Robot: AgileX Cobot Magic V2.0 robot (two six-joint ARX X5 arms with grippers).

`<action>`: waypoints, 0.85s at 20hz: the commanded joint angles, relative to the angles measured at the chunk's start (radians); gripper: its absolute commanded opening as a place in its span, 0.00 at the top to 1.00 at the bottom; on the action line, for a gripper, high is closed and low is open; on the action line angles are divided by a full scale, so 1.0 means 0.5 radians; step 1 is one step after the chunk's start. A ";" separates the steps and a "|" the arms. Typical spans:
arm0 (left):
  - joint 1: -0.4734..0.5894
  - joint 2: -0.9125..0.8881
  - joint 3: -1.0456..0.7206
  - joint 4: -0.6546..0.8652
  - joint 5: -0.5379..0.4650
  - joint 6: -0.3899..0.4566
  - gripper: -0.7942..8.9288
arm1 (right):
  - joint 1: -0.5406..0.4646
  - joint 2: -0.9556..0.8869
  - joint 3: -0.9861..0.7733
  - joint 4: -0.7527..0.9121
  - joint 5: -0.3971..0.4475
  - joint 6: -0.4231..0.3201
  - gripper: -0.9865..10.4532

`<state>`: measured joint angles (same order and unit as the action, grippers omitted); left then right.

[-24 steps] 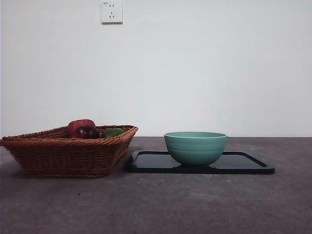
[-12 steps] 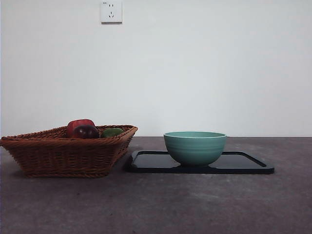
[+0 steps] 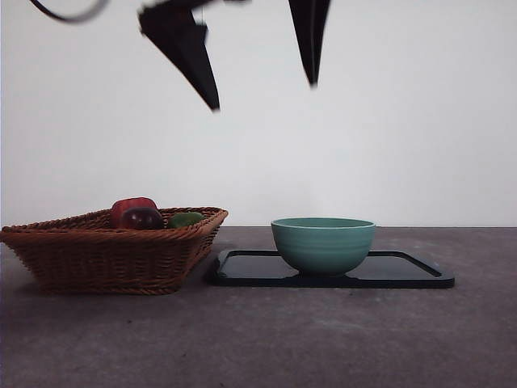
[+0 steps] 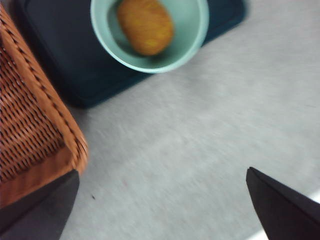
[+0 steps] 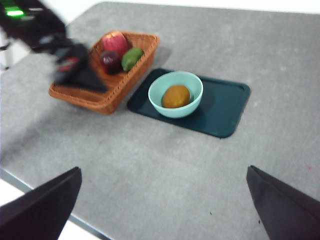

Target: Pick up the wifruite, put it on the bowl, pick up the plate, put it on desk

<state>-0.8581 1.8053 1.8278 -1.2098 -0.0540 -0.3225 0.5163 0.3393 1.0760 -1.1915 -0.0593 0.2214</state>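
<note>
Basket (image 3: 113, 249) sits far left on the tabletop (image 3: 266, 339), holding a red fruit (image 3: 129, 206), a dark purple fruit (image 3: 143, 218) and a green fruit (image 3: 187, 219); nothing there has moved over the last second. What changed: left pincer (image 3: 262, 97) has just come into the front view from the top edge, high above the gap between basket and bowl, where half a second ago that space was blank wall. Jaws spread wide, nothing between them; left wrist view confirms it, looking down on bare tabletop beside the basket corner. Next right, the bowl (image 3: 323, 244) stands on the dark plate (image 3: 404, 271), both unmoved. Wifruite (image 4: 145, 26) is already lying inside the bowl, also clear in the right wrist view (image 5: 176, 96), so step one looks done. Left arm's motion is blurred, but it's descending. Right pincer (image 5: 165, 200) waits high over the near tabletop edge, wide open and empty. Remaining: lift the plate, which likely needs the bowl off it or carried along steadily.
</note>
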 commanded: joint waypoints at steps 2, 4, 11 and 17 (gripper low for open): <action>0.074 0.364 0.376 -0.105 0.018 0.098 0.38 | 0.012 -0.002 0.021 0.009 -0.002 0.006 0.43; 0.126 0.560 0.589 -0.156 0.111 0.099 0.38 | 0.012 -0.002 0.021 0.006 -0.001 0.006 0.43; 0.250 0.929 0.894 -0.030 0.222 0.098 0.38 | 0.012 -0.002 0.021 0.000 -0.001 0.005 0.43; 0.252 0.947 0.894 0.196 0.230 0.090 0.38 | 0.012 -0.002 0.021 -0.029 0.000 0.006 0.43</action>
<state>-0.7223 2.2517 2.2395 -1.1156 0.0586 -0.2787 0.5163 0.3393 1.0760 -1.2148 -0.0593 0.2214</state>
